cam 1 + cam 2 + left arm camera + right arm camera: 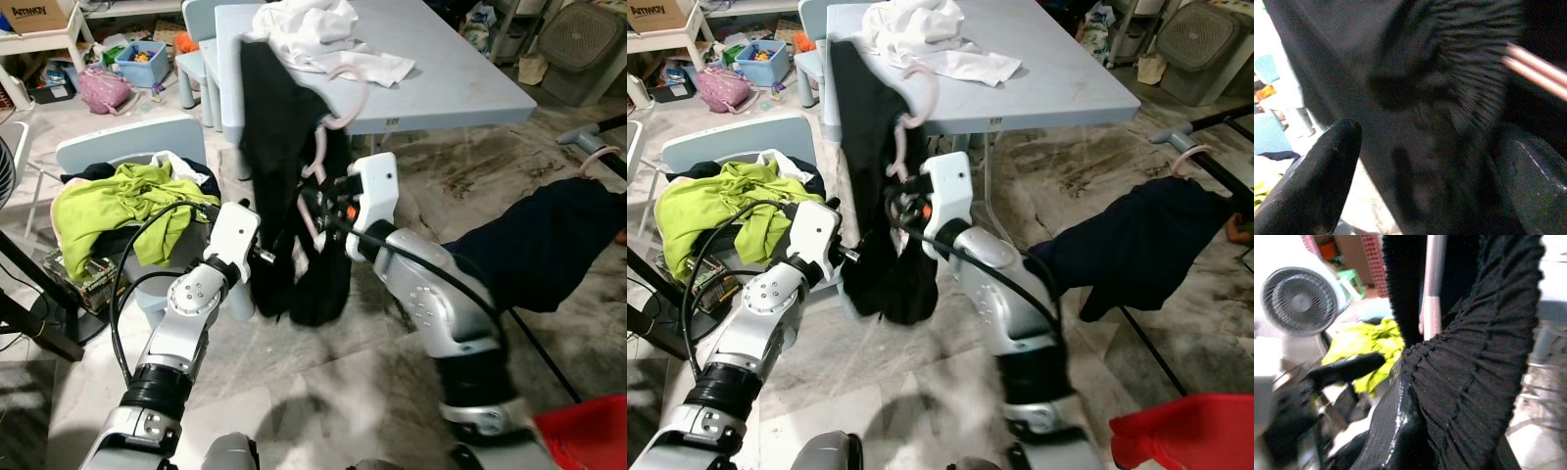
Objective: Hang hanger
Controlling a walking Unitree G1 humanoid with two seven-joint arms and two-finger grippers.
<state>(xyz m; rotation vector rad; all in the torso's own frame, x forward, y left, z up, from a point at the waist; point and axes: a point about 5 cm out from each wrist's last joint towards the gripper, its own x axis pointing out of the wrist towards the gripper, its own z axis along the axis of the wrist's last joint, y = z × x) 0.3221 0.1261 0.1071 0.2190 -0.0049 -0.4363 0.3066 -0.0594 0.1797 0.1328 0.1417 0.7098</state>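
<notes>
At abt 9 o'clock a lime-green garment (122, 201) lies heaped on a pale chair (118, 137), well apart from the work. Next, twd 7–8 o'clock, the left gripper (263, 257) reaches in from the left against the black garment (279, 147); in the left wrist view its fingers (1312, 181) stand spread w/ the cloth betw them, not yet pinching. Dead centre, the black garment hangs in the air in front of the grey table (460, 83), and the pink hanger (338, 113), the task's thing, sits up in its top, hook curling out at abt 12 o'clock just under the white cloth (323, 34) piled on the table. Just right of centre, the right gripper (318, 206) is pressed into the garment at the hanger's stem; the right wrist view shows a finger (1393, 431) buried in ribbed fabric beside the pink bar, but whether the jaws are nipped on it I cannot tell. At 3 o'clock a dark-blue garment (539, 245) hangs on a rack (593, 147), prob. where the hanger belongs. Risks: garment may slide off the hanger if lifted w/ fabric only, not the stem; hook could snag the white cloth and drag it off the table; a loose hem may trail or catch during the carry to the rack.
</notes>
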